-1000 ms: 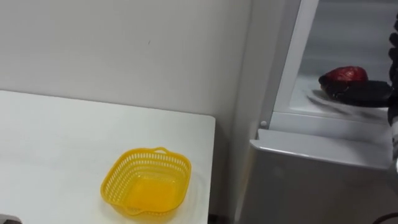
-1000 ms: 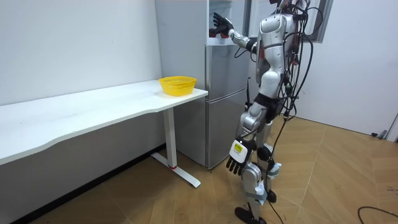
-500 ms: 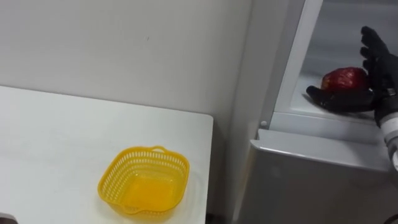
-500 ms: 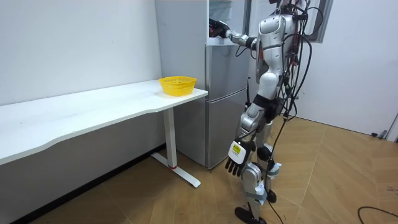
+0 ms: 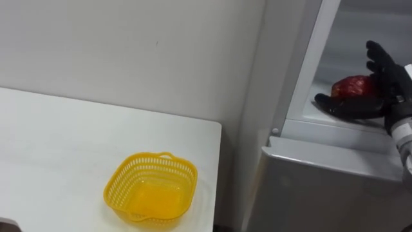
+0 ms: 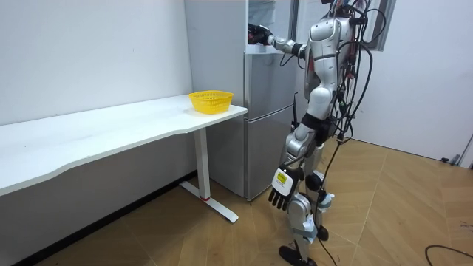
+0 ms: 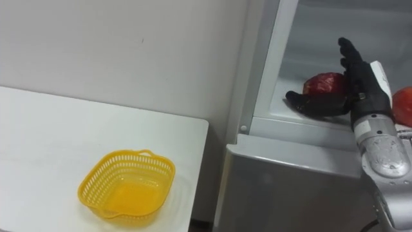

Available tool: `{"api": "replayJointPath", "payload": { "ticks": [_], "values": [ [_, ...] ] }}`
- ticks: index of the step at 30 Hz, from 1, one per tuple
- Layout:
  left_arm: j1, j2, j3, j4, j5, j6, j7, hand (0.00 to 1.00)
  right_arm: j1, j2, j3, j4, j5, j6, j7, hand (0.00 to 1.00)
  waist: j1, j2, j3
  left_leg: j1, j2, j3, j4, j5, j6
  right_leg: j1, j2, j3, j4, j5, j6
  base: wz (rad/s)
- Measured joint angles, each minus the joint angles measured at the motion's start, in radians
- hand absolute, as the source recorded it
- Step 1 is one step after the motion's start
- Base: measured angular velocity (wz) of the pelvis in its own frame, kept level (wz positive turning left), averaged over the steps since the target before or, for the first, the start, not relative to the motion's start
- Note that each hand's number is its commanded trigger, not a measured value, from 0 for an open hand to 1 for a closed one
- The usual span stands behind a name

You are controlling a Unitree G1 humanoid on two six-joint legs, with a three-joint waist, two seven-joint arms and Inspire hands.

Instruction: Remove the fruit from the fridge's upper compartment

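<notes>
Reaching into the open upper compartment of the fridge [image 5: 322, 174], the right hand [image 7: 359, 90] is at the red fruit [image 7: 324, 84], which lies on the shelf [image 7: 278, 111] inside that compartment. The fingers [image 7: 351, 58] stand straight up at the side of the fruit. The thumb stretches low along its front, so the hand is released and is not closed on anything. The fruit is not yet lifted.

By my judgement the task is in its first part. The fridge is open and the hand is at the fruit, but the grasp, the taking out and the putting down are all left to do. A yellow basket [image 5: 119, 183] stands empty on the counter [image 5: 58, 148] just beside the fridge, on the robot's left of it. It may be the place for the fruit, but this is only my guess. In the room view the robot stands upright in front of the fridge. The left hand [image 6: 278, 196] hangs low before the fridge's lower door, its fingers loose and holding nothing.

Whether the thumb or palm really touches the fruit I cannot tell, because the hand covers that side. What kind of fruit it is I cannot make out. At the right side of the fridge's compartment a second red thing [image 7: 403, 106] is cut off by the picture border and partly behind the wrist.
</notes>
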Motion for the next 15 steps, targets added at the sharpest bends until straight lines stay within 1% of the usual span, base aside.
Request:
{"api": "replayJointPath", "payload": {
  "ticks": [2,3,4,5,10,13,15],
  "values": [
    [0.0,0.0,0.0,0.0,0.0,0.003,0.0,0.0,0.0,0.0,0.0,0.0,0.006,0.0,0.0,0.0,0.0,0.0,0.0,0.0,0.0,0.0,0.0,0.0,0.0,0.0,0.0,0.0,0.0,0.0,0.0,0.0],
    [0.0,0.0,0.0,-0.001,0.0,0.006,0.0,0.0,0.0,0.0,0.0,0.0,0.009,0.0,0.0,0.09,0.0,0.0,0.0,0.0,0.0,0.0,0.0,0.0,0.0,0.001,0.0,0.0,0.0,0.0,0.0,0.0],
    [0.0,0.0,0.0,-0.002,0.0,0.009,0.0,0.0,0.0,0.0,0.0,0.0,0.015,0.0,0.0,0.85,-0.001,0.0,0.0001,0.001,0.0,0.0,0.0,0.0,0.0,0.001,0.0,0.0,0.0,0.0,0.0,0.0],
    [0.001,0.0,0.0,-0.002,0.0,0.009,0.0,0.0,0.0,0.0,0.0,0.0,0.018,0.0,0.0,1.0,-0.001,0.0,0.0002,0.001,0.0,0.0,-0.001,0.0,0.0,0.001,0.0,0.0,0.0,0.0,0.0,0.0],
    [0.0,0.006,0.0,-0.009,-0.003,0.009,0.003,0.0,-0.001,-0.004,0.001,0.0,0.029,0.0,0.012,1.0,0.0,0.001,0.004,0.002,0.0,0.0,-0.001,0.0,0.0,0.003,0.0,0.0,-0.001,0.0,0.0,0.0],
    [-0.001,0.016,-0.001,-0.008,-0.006,0.009,0.005,0.0,-0.016,-0.023,0.028,0.042,0.071,-0.012,0.042,1.0,0.0,-0.001,0.0073,0.008,0.0,0.0,-0.001,0.0,0.0,0.01,0.0,0.0,-0.001,0.0,0.0,0.0],
    [-0.001,0.021,-0.001,-0.008,-0.006,0.01,0.008,0.0,-0.017,-0.03,0.035,0.062,0.073,-0.014,0.055,1.0,0.0,-0.003,0.0071,0.009,0.0,0.0,-0.001,0.0,0.0,0.011,0.0,0.0,-0.001,0.0,0.0,0.0]
  ]
}}
